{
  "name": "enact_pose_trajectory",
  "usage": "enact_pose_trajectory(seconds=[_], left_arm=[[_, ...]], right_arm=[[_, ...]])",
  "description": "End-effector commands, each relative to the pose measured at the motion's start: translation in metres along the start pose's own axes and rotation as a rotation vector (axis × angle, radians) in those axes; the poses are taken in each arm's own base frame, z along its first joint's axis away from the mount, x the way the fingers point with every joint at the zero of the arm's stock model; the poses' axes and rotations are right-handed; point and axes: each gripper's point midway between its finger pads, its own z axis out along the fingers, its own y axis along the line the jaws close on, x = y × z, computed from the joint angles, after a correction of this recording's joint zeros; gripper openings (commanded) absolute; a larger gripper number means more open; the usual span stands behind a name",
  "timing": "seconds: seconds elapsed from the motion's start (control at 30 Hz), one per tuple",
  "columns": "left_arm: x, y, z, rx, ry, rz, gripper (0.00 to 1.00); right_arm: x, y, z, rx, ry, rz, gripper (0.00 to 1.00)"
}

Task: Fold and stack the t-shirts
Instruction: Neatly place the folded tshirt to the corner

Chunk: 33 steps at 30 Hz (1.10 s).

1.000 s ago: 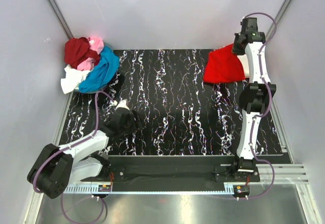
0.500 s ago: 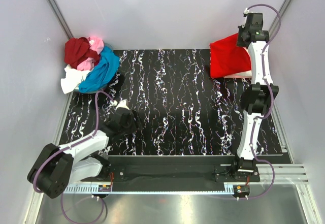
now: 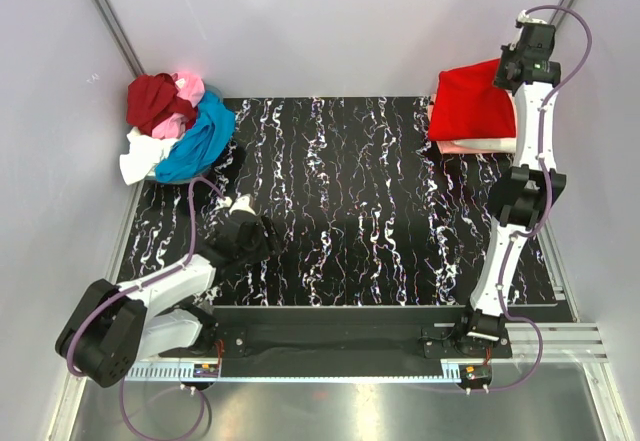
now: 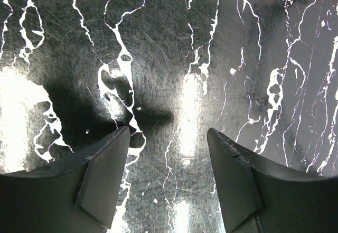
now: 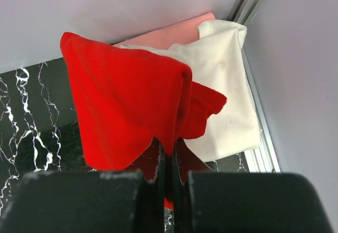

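Right gripper (image 5: 168, 174) clamped on bright red t-shirt (image 5: 127, 106) draped just beyond its fingertips, cream t-shirt (image 5: 227, 101) farther beyond; left gripper (image 4: 169, 138) spread wide, table (image 4: 174, 58) close below

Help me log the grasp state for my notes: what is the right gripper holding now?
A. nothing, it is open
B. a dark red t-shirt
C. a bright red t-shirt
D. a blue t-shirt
C: in the right wrist view the right gripper is shut on a fold of the bright red t-shirt, with the cream t-shirt lying beyond it.
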Motion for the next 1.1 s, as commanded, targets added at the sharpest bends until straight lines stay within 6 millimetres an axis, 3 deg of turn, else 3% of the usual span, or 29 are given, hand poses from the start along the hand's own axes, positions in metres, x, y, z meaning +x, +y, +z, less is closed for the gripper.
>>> enact_pose_trajectory(seconds=[0.0,0.2,0.27,0.3,0.37,0.43,0.47,0.5,0.53,0.67,0.77,0.9,1.0,1.07], left_arm=[[0.001,0.005,0.001,-0.036,0.005,0.005,0.67],[0.001,0.005,0.001,-0.033,0.006,0.007,0.66],[0.002,0.005,0.001,-0.031,0.007,0.008,0.65],[0.001,0.005,0.0,-0.029,0.003,0.006,0.65],[0.0,0.005,-0.003,-0.023,-0.013,0.001,0.63],[-0.003,0.007,-0.01,-0.012,-0.054,-0.023,0.63],[-0.004,0.008,-0.012,-0.007,-0.071,-0.034,0.63],[-0.004,0.009,-0.014,-0.003,-0.084,-0.043,0.63],[-0.005,0.01,-0.018,0.007,-0.107,-0.055,0.63],[-0.007,0.009,-0.022,0.023,-0.128,-0.061,0.64],[-0.006,0.009,-0.019,0.016,-0.114,-0.054,0.64],[-0.007,0.007,-0.018,0.02,-0.114,-0.052,0.63],[-0.007,0.007,-0.019,0.023,-0.12,-0.051,0.64],[-0.008,0.007,-0.019,0.021,-0.121,-0.05,0.64]], right_arm=[[-0.069,-0.002,-0.044,-0.024,-0.211,0.031,0.0],[-0.055,-0.034,-0.008,0.024,-0.191,0.1,0.0],[-0.061,-0.046,0.002,0.06,-0.231,0.105,0.0],[-0.055,-0.055,0.015,0.104,-0.231,0.112,0.0],[-0.068,-0.068,0.029,0.151,-0.317,0.149,0.05],[-0.057,-0.086,0.053,0.213,-0.342,0.231,0.1],[-0.061,-0.089,0.06,0.22,-0.384,0.27,0.33],[-0.045,-0.093,0.077,0.226,-0.362,0.31,0.62],[-0.038,-0.089,0.087,0.218,-0.36,0.374,0.99],[0.01,-0.062,0.118,0.195,-0.247,0.336,1.0],[0.016,-0.075,0.108,0.306,-0.237,0.314,1.0],[-0.017,-0.093,0.068,0.405,-0.304,0.354,1.0],[-0.057,-0.088,0.018,0.378,-0.386,0.432,0.99],[-0.074,-0.068,-0.002,0.292,-0.423,0.48,1.0]])
